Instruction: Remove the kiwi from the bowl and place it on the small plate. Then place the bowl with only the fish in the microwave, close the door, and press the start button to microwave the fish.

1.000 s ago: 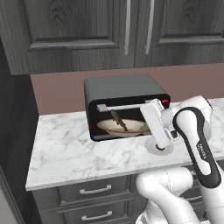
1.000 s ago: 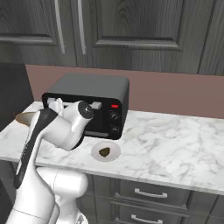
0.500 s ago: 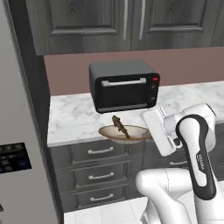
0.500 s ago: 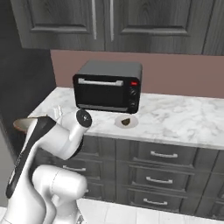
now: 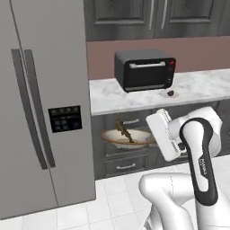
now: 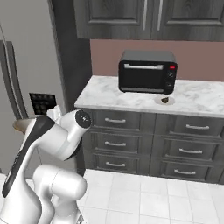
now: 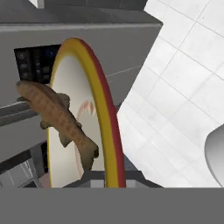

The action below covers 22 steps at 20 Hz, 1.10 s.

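Left base view is showing the gripper (image 5: 150,134) holding one wide, shallow bowl (image 5: 123,137) out in mid-air, low in front of the dark grey drawers, just right of the tall steel-grey fridge (image 5: 42,103). That bowl is looking glossy and round, cream inside with a golden-brown rim. One slender brown fish (image 5: 124,131) is lying across it, mottled and matte, its head poking up above the far rim.

Hand view is giving the close look: the bowl (image 7: 105,118) is standing on edge in that tilted picture, a yellow and red band running round its rim, the fish (image 7: 57,116) draped across the cream inside. The fingers are pressed together on the bowl's rim at the near edge, pinching it, and the fish is sitting well beyond them, towards the bowl's far rim.

Up on the table (image 5: 197,87), a white marble-veined slab, one black boxy toaster oven (image 5: 144,68) is sitting with a silver bar handle and red dots on its right side. Just right of it and nearer, one small flat pale plate (image 5: 170,94) is carrying one dark roundish kiwi (image 5: 170,93).

Right base view is showing the same pair, plate (image 6: 165,101) and kiwi (image 6: 164,99), near the toaster oven's right corner, well apart from the bowl. Smooth white floor tiles (image 6: 153,197) are spreading below.
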Tool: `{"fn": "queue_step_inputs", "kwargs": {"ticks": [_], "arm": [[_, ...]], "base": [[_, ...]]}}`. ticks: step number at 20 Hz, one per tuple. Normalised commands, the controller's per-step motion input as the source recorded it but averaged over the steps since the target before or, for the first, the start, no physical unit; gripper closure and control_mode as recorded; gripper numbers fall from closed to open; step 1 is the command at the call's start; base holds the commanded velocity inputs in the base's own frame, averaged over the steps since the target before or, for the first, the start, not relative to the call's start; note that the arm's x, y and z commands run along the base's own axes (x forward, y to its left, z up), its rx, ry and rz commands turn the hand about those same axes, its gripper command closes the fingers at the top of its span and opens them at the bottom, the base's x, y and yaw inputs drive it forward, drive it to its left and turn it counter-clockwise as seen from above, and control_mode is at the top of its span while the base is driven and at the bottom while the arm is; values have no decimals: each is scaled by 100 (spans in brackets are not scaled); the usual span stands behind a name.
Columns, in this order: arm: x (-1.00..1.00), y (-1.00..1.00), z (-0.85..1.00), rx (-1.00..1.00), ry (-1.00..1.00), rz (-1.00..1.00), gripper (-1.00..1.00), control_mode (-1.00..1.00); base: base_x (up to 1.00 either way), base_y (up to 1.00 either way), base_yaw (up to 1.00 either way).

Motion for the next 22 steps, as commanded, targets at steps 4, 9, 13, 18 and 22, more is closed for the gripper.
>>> {"fn": "queue_step_inputs", "kwargs": {"ticks": [4, 9, 13, 18, 22], "arm": [[0, 0, 0, 0, 0, 0, 100, 100], [0, 0, 0, 0, 0, 0, 100, 100], [0, 0, 0, 0, 0, 0, 100, 100], [0, 0, 0, 0, 0, 0, 100, 100], [0, 0, 0, 0, 0, 0, 100, 100]], "base": [[-67, 100, -6], [-9, 100, -2], [0, 100, 0], [0, 100, 0], [2, 100, 0]]}}
